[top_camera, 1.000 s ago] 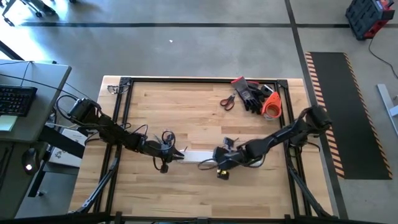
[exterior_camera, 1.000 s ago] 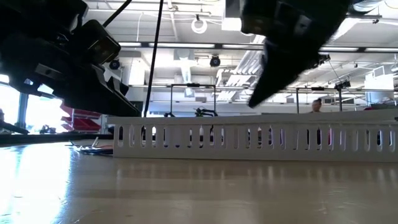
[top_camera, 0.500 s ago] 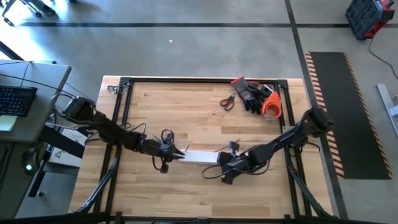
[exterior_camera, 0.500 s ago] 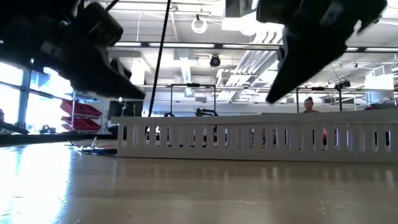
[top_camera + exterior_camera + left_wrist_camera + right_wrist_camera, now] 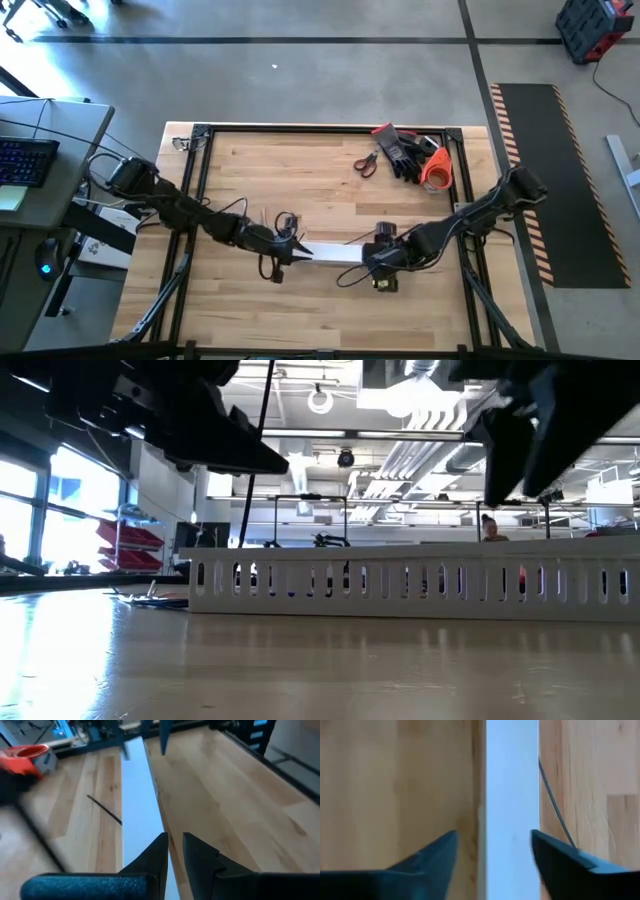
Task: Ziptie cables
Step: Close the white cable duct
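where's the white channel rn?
High view: the white channel lies front-centre on the table, between the left pincer at one end and the open right pincer at the other.

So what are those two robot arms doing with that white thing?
Both arms hover at the ends of a long white strip lying on the wooden table. The left gripper is over one end, fingers nearly shut with nothing between them. The right gripper is over the other end, fingers open astride the strip, not gripping it. One thin dark wire lies beside the strip.
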{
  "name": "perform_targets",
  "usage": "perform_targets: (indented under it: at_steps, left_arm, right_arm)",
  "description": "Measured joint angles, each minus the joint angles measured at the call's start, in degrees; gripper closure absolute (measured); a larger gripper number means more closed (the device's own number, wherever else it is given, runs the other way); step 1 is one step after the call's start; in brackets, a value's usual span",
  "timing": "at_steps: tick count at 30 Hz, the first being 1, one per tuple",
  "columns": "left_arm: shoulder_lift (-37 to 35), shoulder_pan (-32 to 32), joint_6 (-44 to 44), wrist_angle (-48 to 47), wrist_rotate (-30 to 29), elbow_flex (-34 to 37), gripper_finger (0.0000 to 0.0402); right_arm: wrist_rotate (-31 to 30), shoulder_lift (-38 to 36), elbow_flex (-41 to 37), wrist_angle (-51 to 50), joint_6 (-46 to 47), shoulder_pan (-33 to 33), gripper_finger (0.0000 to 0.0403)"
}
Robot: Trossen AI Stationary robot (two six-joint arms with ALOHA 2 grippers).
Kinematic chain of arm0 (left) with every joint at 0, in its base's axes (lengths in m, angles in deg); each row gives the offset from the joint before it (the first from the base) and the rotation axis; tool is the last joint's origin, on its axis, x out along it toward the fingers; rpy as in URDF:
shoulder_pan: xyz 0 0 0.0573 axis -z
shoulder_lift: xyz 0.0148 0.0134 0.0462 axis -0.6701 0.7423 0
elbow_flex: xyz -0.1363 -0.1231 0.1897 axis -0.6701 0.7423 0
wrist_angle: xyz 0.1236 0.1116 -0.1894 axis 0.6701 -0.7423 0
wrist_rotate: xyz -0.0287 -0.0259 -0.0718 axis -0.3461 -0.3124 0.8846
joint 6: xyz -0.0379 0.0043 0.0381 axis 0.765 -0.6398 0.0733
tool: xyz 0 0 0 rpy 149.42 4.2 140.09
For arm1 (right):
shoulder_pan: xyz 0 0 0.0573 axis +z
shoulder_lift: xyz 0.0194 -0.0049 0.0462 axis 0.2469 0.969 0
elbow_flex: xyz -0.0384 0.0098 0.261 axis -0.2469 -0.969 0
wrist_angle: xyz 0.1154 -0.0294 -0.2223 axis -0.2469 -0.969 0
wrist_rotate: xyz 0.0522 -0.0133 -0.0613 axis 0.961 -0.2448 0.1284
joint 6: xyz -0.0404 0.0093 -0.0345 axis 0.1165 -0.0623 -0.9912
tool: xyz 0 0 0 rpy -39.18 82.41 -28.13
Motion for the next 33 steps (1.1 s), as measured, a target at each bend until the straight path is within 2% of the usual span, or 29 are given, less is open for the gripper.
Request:
perform_targets:
  at_steps: [3,6,9,13,21,29,33]
  left_arm:
    - [2.96,-0.04,-0.33,-0.35,0.34,-1.88,0.036]
    - [5.47,-0.07,-0.78,-0.07,0.98,-3.2,0.036]
    - [7.7,-0.17,-1.38,-0.24,1.44,-4.45,0.036]
    - [9.74,-0.17,-1.38,0.09,2.53,-5.74,0.036]
    - [10.58,-0.39,-1.53,2.06,3.0,-5.95,0.036]
    - [10.61,-0.44,-1.38,4.76,3.73,-5.93,0.036]
    - [11.6,-1.38,-1.37,9.1,7.71,-6.71,0.0362]
  right_arm:
    - [0.97,1.88,-0.17,-2.19,-2.17,-2.39,0.0095]
    - [3.4,3.98,-0.17,-0.88,-3.93,-4.56,0.0041]
    - [3.77,6.09,-0.2,-0.98,-4.11,-5.77,0.0014]
    - [3.96,7.7,-0.17,-0.44,-3.68,-6.54,0.0008]
    - [2.56,10.23,-0.2,1.53,-2.18,-6.3,0.0047]
    - [0.92,10.14,-0.2,2.36,-0.44,-5.95,0.0144]
    - [0.98,10.14,-0.2,2.53,-0.21,-5.57,0.0189]
